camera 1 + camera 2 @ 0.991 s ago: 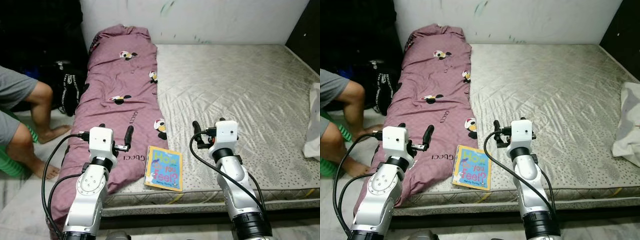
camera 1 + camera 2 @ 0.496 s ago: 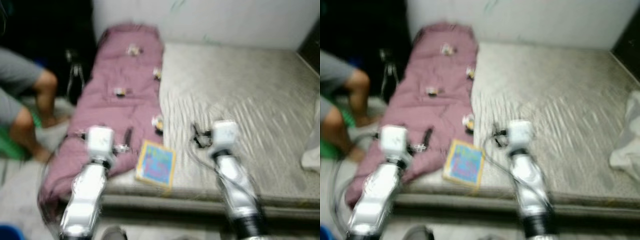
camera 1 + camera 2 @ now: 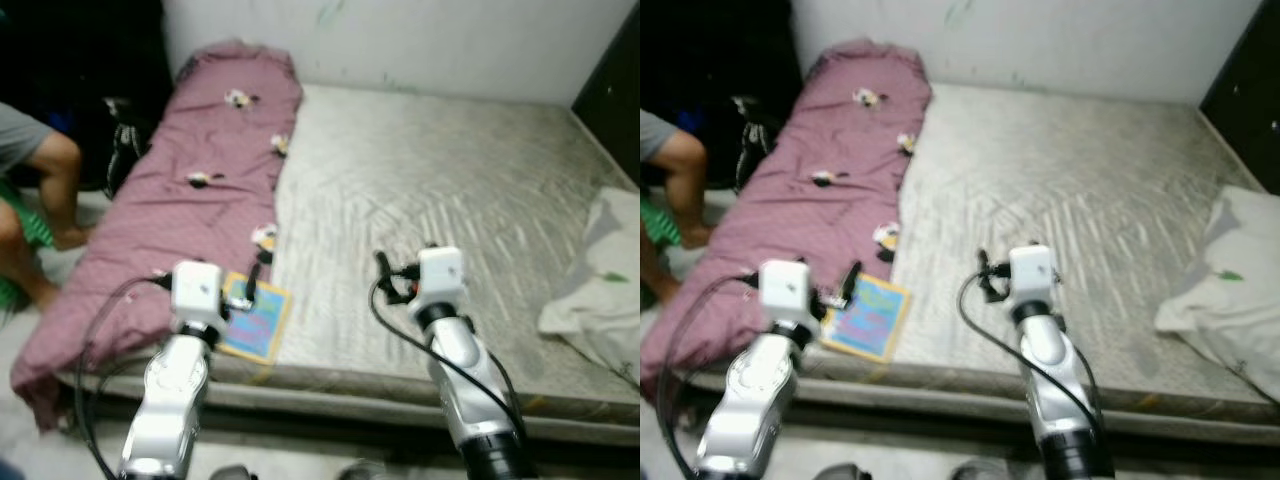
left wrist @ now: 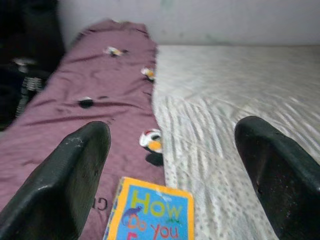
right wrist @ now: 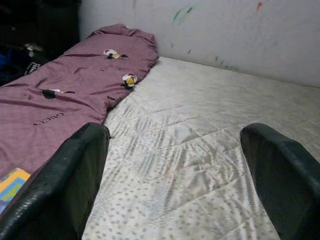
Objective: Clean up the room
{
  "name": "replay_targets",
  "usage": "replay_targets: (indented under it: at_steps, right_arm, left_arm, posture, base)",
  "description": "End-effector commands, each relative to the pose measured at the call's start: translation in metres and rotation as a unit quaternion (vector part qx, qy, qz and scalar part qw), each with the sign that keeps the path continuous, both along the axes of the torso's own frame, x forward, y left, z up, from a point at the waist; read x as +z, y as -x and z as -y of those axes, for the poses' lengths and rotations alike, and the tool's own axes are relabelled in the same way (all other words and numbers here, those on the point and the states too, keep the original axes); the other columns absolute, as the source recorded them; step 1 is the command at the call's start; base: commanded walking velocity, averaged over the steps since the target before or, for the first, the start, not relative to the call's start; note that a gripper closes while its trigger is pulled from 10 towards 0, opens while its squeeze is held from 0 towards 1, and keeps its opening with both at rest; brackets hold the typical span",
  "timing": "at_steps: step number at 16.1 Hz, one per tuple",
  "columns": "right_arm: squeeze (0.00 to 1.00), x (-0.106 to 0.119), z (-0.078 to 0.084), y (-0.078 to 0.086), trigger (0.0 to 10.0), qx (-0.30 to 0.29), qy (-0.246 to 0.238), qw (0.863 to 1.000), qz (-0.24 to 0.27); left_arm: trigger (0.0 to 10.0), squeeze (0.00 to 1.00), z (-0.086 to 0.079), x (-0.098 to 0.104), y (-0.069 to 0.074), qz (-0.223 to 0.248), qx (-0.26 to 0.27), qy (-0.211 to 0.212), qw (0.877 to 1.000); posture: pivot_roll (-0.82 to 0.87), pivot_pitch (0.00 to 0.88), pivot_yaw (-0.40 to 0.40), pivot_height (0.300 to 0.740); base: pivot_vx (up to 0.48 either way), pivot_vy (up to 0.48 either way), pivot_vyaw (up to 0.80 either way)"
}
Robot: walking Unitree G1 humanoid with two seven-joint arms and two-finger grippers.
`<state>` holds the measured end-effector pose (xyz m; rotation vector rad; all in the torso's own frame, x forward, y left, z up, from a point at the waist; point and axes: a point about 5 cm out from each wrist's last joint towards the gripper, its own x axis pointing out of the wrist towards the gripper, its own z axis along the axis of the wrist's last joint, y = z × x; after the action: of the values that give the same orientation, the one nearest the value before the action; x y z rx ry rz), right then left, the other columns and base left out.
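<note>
So the book (image 3: 253, 320) is lying flat at the near edge of the bed (image 3: 450, 210), half on the purple blanket (image 3: 170, 220) and half on the bare mattress. The left tool (image 4: 170, 170) hovers right over it with its fingers spread wide and nothing held. The right tool (image 5: 175, 185) is also spread wide and empty, out above bare mattress, well apart from the book.

The book looks thin, stiff and light, with a glossy cover that's probably slippery. I'd pinch it by the edge nearest the bed's rim, since lying flat leaves little to get under.

The cover reads "How Do You" in the left wrist view. The blanket has "GUCCI" printed on it. A white pillow (image 3: 590, 290) sits at the far right, and a person's leg (image 3: 45, 190) is beside the bed.
</note>
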<state>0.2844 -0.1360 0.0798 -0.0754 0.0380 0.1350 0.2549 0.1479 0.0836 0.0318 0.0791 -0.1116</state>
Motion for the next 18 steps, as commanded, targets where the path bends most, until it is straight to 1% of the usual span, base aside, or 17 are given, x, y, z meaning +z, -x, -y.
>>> replay_targets:
  at_steps: [1,9,10,12,18]
  right_arm:
    - [0.00,0.0028,0.0086,-0.0010,10.0,-0.014,0.005,1.000,0.003]
    - [0.00,0.0049,0.0089,-0.0042,10.0,-0.016,0.009,1.000,0.007]
    - [0.00,0.0050,0.0091,-0.0045,10.0,-0.017,0.009,1.000,0.008]
    - [0.00,0.0052,0.0095,-0.0054,10.0,-0.018,0.010,1.000,0.008]
    - [0.00,0.0059,0.0100,-0.0064,10.0,-0.017,0.013,1.000,0.011]
  left_arm:
    - [10.0,0.00,0.0076,0.0031,-0.0017,0.005,-0.013,0.002,1.000]
    - [10.0,0.00,0.0083,0.0034,-0.0052,0.008,-0.013,0.000,1.000]
    - [10.0,0.00,0.0082,0.0042,-0.0055,0.013,-0.008,-0.002,1.000]
    - [10.0,0.00,0.0088,0.0049,-0.0065,0.018,-0.006,0.012,1.000]
    - [10.0,0.00,0.0115,0.0057,-0.0081,0.022,-0.014,0.011,1.000]
  posture:
    - [-0.01,0.000,-0.033,0.740]
    - [-0.01,0.000,-0.036,0.740]
    - [-0.01,0.000,-0.036,0.740]
    - [-0.01,0.000,-0.036,0.740]
    - [-0.02,0.000,-0.039,0.740]
  base:
    - [0.000,-0.401,0.00]
    - [0.000,-0.392,0.00]
    - [0.000,0.000,0.00]
    - [0.000,0.000,0.00]
    - [0.000,0.000,0.00]
